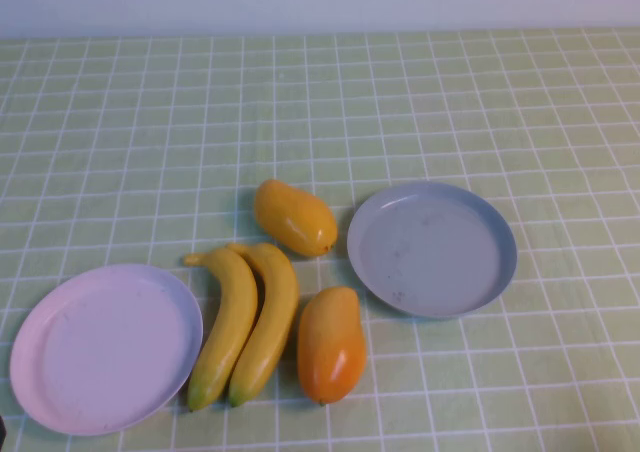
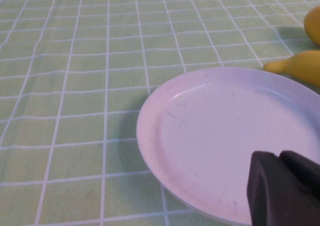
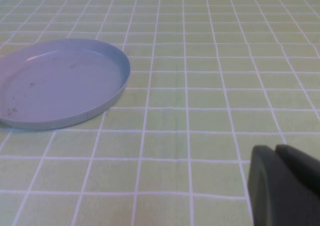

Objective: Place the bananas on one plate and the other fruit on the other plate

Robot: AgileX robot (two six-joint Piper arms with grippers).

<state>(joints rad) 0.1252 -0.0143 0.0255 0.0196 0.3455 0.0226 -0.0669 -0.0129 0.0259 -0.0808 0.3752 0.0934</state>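
Observation:
Two yellow bananas (image 1: 225,327) (image 1: 268,322) lie side by side between the plates. One orange-yellow mango (image 1: 294,217) rests behind them and another (image 1: 331,344) lies to their right. The grey-blue plate (image 1: 432,249) sits empty right of centre. At the near left is the pale pink-lilac plate (image 1: 105,347), also empty. Neither gripper shows in the high view. My left gripper (image 2: 279,156) is shut and holds nothing, hovering over the pink plate's (image 2: 210,131) rim, with a banana tip (image 2: 295,66) beyond it. My right gripper (image 3: 275,148) is shut and empty above bare cloth, apart from the grey-blue plate (image 3: 60,83).
A green checked tablecloth (image 1: 320,112) covers the whole table, and a pale wall runs along its far edge. Open cloth lies behind the fruit and to the right of the grey-blue plate.

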